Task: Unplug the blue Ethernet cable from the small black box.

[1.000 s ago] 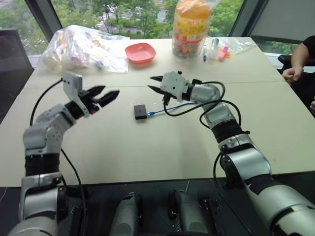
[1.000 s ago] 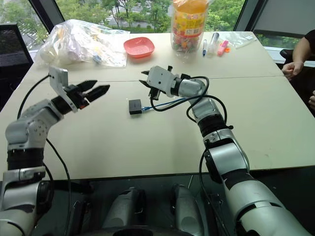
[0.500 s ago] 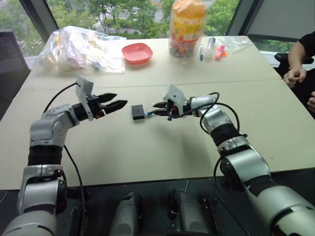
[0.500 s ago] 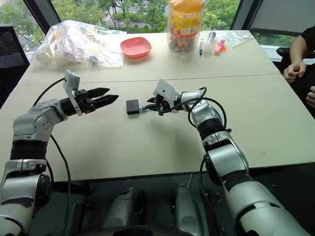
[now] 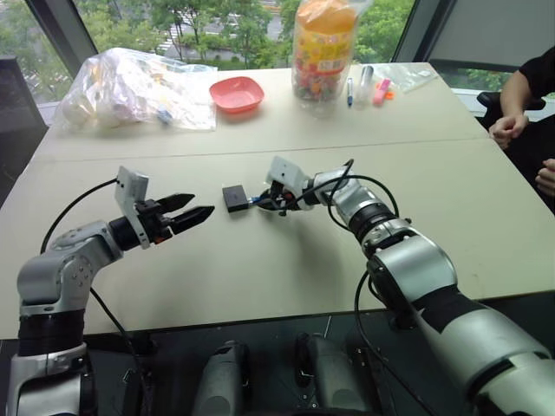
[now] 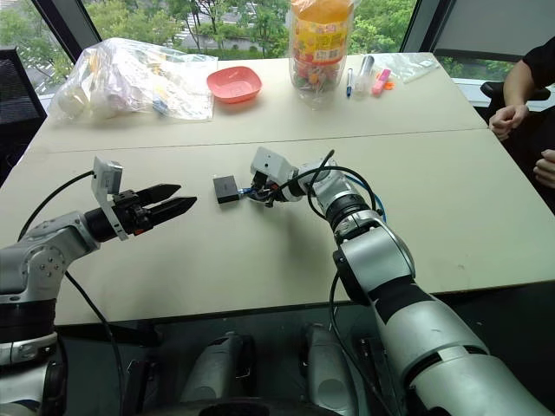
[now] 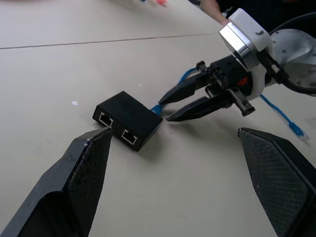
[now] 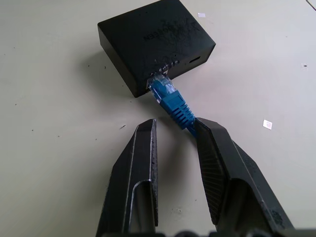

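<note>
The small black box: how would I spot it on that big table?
Start at the beige table; near its middle, between the robot's two hands, lies the small black box. It alone is flat, square and matte black, with the blue Ethernet cable plugged into one side.

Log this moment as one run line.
blue Ethernet cable: plugged into small black box | right gripper: open at plug | left gripper: open, apart

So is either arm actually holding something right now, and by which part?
Nothing is held. The right tool is open, one fingertip over the blue Ethernet cable just behind its plug, still in the small black box. The left tool hangs open.
</note>
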Available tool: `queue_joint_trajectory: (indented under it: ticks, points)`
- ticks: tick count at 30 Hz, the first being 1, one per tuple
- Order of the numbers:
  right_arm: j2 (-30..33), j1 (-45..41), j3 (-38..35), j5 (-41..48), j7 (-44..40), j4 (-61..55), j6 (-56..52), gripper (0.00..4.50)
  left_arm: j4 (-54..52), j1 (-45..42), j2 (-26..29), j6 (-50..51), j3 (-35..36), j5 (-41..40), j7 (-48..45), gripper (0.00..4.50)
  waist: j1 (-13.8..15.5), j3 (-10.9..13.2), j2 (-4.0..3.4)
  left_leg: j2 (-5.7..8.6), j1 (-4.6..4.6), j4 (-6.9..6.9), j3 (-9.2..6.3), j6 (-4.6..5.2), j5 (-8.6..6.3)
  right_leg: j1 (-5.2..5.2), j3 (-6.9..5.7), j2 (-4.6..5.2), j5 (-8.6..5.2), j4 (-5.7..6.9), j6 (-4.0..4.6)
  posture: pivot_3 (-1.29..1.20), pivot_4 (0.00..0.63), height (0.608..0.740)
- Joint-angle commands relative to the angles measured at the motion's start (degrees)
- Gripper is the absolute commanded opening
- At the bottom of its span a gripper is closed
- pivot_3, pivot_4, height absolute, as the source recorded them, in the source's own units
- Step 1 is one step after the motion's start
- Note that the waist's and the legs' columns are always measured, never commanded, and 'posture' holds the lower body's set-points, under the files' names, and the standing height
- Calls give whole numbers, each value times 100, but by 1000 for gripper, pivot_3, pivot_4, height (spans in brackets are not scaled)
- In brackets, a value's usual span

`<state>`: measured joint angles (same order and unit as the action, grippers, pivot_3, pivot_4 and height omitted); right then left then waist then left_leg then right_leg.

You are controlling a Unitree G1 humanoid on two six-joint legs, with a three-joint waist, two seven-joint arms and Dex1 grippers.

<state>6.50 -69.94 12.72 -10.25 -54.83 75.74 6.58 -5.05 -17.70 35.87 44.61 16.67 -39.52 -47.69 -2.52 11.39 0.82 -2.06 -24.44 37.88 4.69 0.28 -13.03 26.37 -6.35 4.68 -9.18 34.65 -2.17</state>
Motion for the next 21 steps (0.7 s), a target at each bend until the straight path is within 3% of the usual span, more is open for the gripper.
queue_joint_trajectory:
  ticks: [1,2,11,14,18,21]
  points:
    - [-109,-111,-41,-108,125,34,73,2516,-248,132,16,-26,234,-163,119,4269,1,0,0,0,0,0,0,0,0,0,0,0,0,1,0,0,150,740]
    - [-118,-123,-23,-147,164,33,138,2981,-275,171,4,-23,242,-175,137,4269,2,0,0,0,-1,0,0,0,0,2,0,0,0,1,-1,0,150,740]
    - [-300,-136,65,-446,249,155,42,2981,-149,34,-92,-103,59,-141,311,4269,4,0,0,0,-1,0,0,0,0,1,0,0,-1,1,1,0,150,740]
    - [-368,-47,97,-503,-85,210,-229,2135,-144,6,-130,-132,12,-105,363,4269,-12,-1,0,-1,3,-1,1,0,0,0,0,-1,0,2,0,0,150,740]
    - [-331,34,114,-519,-493,192,-348,38,-205,65,-125,-135,60,-127,418,4269,1,-2,0,-4,10,0,1,0,0,-2,0,-3,-1,14,-1,0,150,740]
    - [-227,90,121,-537,-532,127,-214,38,-143,81,-92,-127,149,-162,440,4269,6,-2,0,-3,12,3,-1,-1,0,-2,0,-1,-3,20,2,0,150,740]
